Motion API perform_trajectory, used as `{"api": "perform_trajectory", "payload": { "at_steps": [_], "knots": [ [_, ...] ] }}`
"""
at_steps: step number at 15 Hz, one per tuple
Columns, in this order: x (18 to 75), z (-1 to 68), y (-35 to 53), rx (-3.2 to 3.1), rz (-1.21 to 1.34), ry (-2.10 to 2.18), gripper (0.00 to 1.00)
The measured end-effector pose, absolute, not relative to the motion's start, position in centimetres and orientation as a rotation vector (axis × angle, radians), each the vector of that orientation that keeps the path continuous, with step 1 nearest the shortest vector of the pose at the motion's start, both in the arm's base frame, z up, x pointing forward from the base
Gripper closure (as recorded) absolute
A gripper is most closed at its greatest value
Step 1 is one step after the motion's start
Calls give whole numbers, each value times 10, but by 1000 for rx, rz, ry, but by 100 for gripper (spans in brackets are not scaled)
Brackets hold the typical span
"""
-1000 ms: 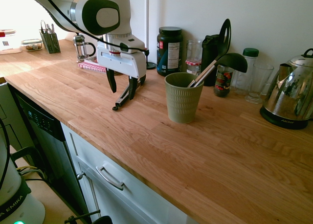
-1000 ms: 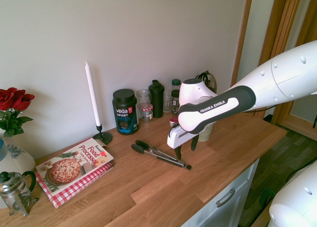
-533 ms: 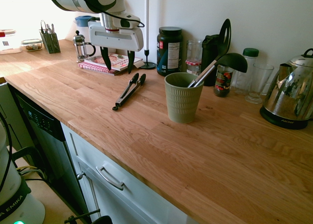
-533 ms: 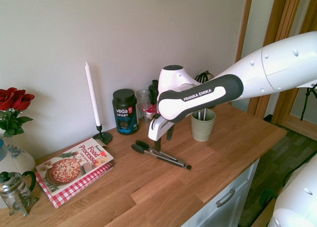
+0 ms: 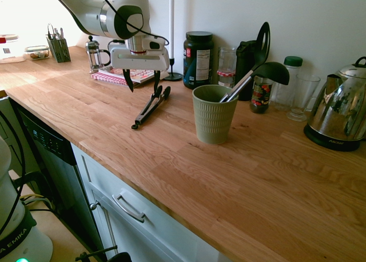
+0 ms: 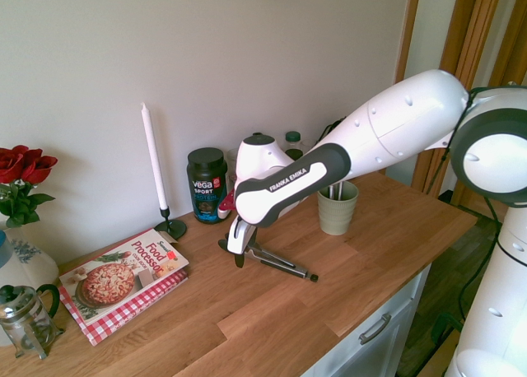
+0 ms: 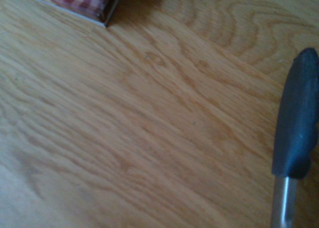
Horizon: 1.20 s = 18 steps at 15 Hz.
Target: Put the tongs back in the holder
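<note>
Wooden worktop (image 5: 177, 170), pale wall (image 6: 272, 56); pincer (image 5: 143, 89) wide apart, nothing held; tongs (image 5: 151, 108) lying.

Tongs (image 5: 150, 110) on tabletop (image 5: 189, 182), betw. cookbooks (image 5: 123, 75) & holder (image 5: 214, 116); ladle (image 5: 273, 73) in holder; tub (image 5: 198, 60) behind, nr. candlestick (image 5: 172, 44).

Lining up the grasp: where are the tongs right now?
In the first exterior view, the tongs lie on the counter, left of the green holder, just below the open gripper.
</note>
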<state>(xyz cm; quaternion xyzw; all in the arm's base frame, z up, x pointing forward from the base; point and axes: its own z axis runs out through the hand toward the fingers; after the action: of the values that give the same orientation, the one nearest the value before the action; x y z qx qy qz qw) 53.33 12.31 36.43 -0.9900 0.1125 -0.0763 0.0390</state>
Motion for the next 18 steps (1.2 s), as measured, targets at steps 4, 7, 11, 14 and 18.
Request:
{"api": "perform_trajectory", "payload": {
  "at_steps": [4, 7, 11, 14, 18],
  "knots": [
    [544, 335, 121, -3052, -211, 370, 100],
    [546, 332, 119, -3052, -209, 377, 100],
    [549, 335, 114, -3049, -218, 392, 100],
    [549, 335, 113, -3050, -217, 395, 100],
    [549, 334, 112, -3049, -216, 400, 100]
  ]
}}
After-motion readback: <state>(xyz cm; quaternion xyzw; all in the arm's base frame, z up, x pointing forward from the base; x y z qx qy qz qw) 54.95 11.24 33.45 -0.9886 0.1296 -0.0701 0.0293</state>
